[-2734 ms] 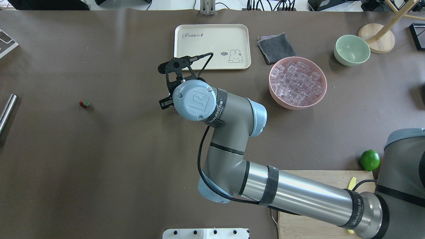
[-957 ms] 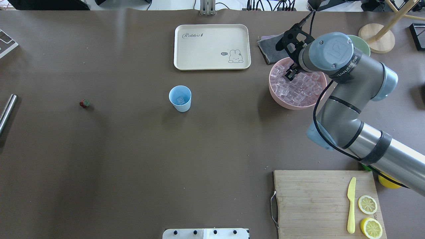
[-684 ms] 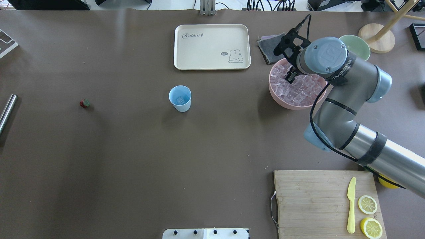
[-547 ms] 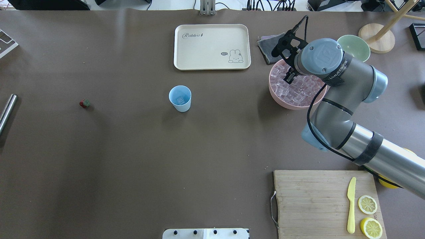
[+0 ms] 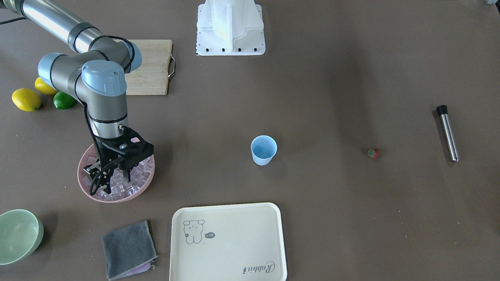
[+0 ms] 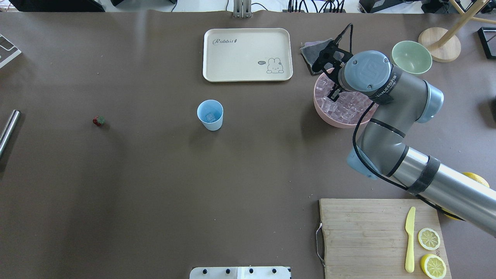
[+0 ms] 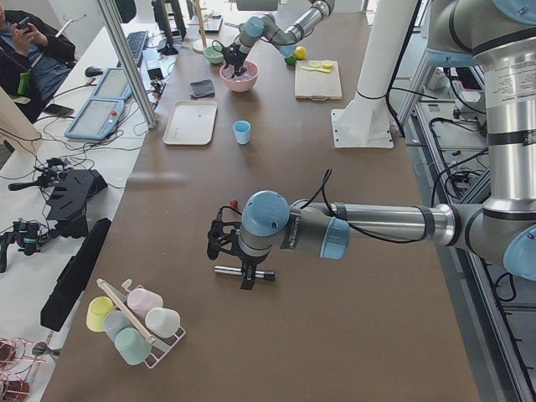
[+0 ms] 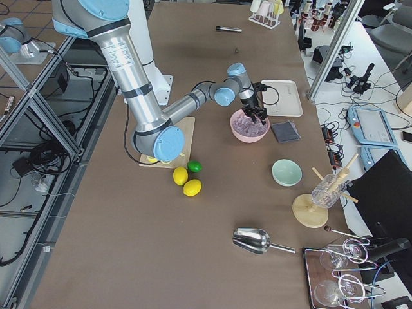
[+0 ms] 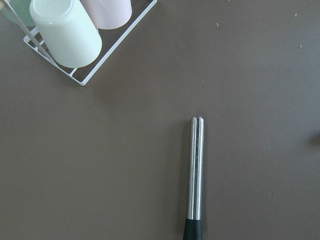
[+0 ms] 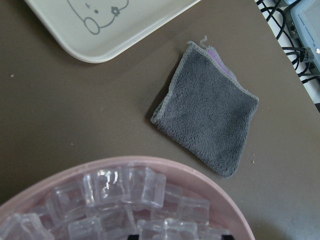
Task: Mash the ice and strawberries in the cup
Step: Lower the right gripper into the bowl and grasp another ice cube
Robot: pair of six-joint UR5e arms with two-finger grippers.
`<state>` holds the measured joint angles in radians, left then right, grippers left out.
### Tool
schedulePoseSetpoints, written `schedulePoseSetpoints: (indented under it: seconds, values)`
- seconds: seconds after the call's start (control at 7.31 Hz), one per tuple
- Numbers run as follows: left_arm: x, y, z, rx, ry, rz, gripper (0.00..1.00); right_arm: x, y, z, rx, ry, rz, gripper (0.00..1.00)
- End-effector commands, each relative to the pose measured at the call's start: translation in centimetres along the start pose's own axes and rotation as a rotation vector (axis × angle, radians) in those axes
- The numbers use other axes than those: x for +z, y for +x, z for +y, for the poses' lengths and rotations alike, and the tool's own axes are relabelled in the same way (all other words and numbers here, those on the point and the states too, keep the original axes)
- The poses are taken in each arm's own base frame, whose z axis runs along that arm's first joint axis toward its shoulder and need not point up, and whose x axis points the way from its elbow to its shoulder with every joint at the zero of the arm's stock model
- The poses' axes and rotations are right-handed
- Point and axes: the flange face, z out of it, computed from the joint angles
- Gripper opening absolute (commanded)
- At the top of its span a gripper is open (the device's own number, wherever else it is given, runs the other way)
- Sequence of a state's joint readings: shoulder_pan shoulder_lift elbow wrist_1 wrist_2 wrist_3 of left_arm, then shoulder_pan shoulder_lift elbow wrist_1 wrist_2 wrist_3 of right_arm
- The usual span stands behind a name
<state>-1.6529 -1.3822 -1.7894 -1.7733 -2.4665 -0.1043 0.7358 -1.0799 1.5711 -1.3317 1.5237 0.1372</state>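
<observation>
I am hovering my right gripper (image 5: 111, 178), jaws apart, directly above the ice (image 6: 350, 110); the cup (image 6: 210, 114) is sitting well to my left.

Open table (image 6: 271, 135) runs from pink bowl (image 6: 323, 116) to cup (image 6: 210, 115); tray (image 6: 232, 58) lies aside

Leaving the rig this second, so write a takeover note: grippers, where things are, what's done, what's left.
Right gripper: down among the clear ice cubes in the pink bowl; open or shut unclear.
Left gripper: above the steel rod; state unclear.
Light blue plastic cup: mid-table, one cube inside.
Small red strawberry: loose on the table, far from it.
Done: first ice in.
Left: more ice, strawberry, mashing.
</observation>
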Motion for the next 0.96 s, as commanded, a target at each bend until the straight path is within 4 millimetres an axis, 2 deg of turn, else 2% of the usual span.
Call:
schedulePoseSetpoints:
  seconds: [0.0,0.14,0.55,0.82]
  values:
    - [-0.18,0.08,-0.02,0.000,0.003,0.000,0.99,0.74,-0.17,0.29,0.001,-0.014,0.001,0.62]
    - [-0.18,0.08,-0.02,0.000,0.003,0.000,0.99,0.90,-0.25,0.35,0.003,-0.017,0.003,0.61]
    - [-0.19,-0.02,0.00,0.000,0.003,0.000,0.99,0.80,-0.48,0.16,0.006,-0.014,0.001,0.14]
    - [-0.14,-0.08,0.01,-0.001,0.002,-0.001,0.99,-0.09,-0.36,-0.57,0.009,0.001,-0.003,0.07]
